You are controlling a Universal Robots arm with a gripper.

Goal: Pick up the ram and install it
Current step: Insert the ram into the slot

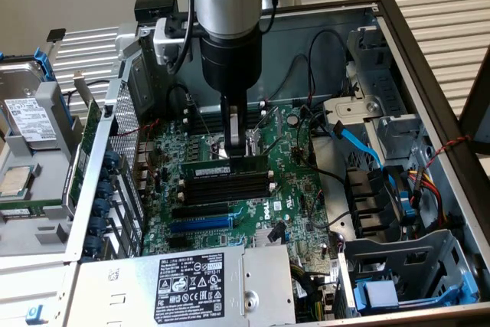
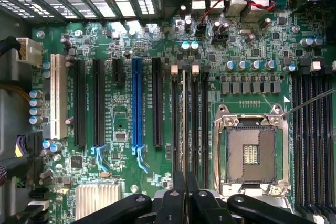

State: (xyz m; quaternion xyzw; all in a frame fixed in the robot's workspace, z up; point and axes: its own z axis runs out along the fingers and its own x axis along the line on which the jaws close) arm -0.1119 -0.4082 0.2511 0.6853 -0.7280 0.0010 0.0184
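White slatted panels lie under an open computer case [image 1: 429, 59], whose floor carries a green motherboard [image 1: 295, 189] with dark cables trailing over it. From above, the arm's thick grey-and-black wrist comes straight down over the middle of the board and ends in the gripper [image 1: 233, 151]. Its two slim fingers are drawn in to a narrow gap and pinch the upper edge of the ram [image 1: 226, 165] near the middle of its length. The ram stands on its long edge, level, white label facing the exterior view. It runs parallel to the bank of black memory slots [image 1: 226, 187] below it, on that bank's far side from the blue expansion slot [image 1: 200, 223]. Whether its lower edge is seated in a slot cannot be told. In the wrist view the gripper [image 2: 184, 182] shows as two dark fingers close together. The ram [image 2: 183, 124] appears edge-on between them as a thin pale line among the memory slots [image 2: 195, 124], which carry white end clips. The blue expansion slot [image 2: 137, 103] lies to one side of that bank and the open processor socket [image 2: 251, 153] to the other. A silver power supply [image 1: 191, 281] with a black label sits along the case's near edge, a blue cable [image 1: 360, 143] curves toward the drive bays at the exterior view's right, and a hard drive [image 1: 31, 120] rests outside the case at its left.
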